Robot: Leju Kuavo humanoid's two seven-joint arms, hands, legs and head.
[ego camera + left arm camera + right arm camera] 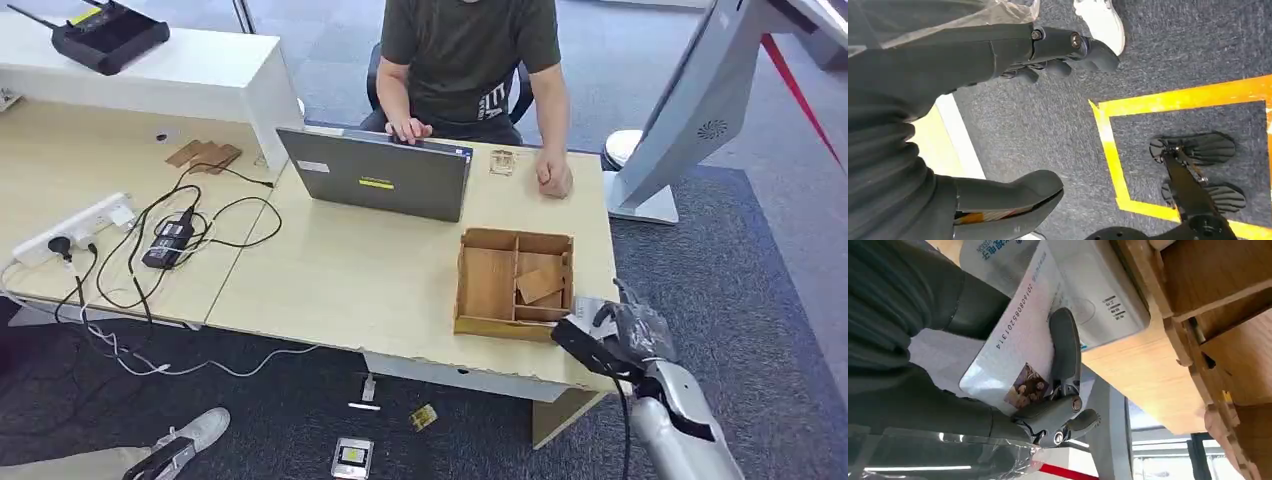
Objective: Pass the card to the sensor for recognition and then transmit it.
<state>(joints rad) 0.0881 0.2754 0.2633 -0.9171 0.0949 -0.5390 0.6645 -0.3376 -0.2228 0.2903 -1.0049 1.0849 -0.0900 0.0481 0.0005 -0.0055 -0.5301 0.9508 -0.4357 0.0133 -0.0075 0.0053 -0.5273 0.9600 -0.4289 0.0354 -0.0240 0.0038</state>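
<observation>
My right hand (600, 345) sits at the near right corner of the light wood table (340, 280), just beside the wooden divided tray (515, 283). On the right wrist feed that hand (1048, 405) grips the card (1018, 355): a white card with a printed number line and a small photo, a dark finger (1065, 347) laid across its face. The card is over a white box-shaped sensor (1098, 295) that rests on the tabletop next to the tray wall (1208, 305); whether card and sensor touch, I cannot tell.

My left hand (998, 115) hangs over grey carpet (1168, 45) with yellow tape lines (1108, 140), fingers (1068, 50) apart from the thumb, holding nothing.

Across the table a person (465, 60) sits behind a grey laptop (380, 180). A power strip (75, 228) and tangled cables lie far left.
</observation>
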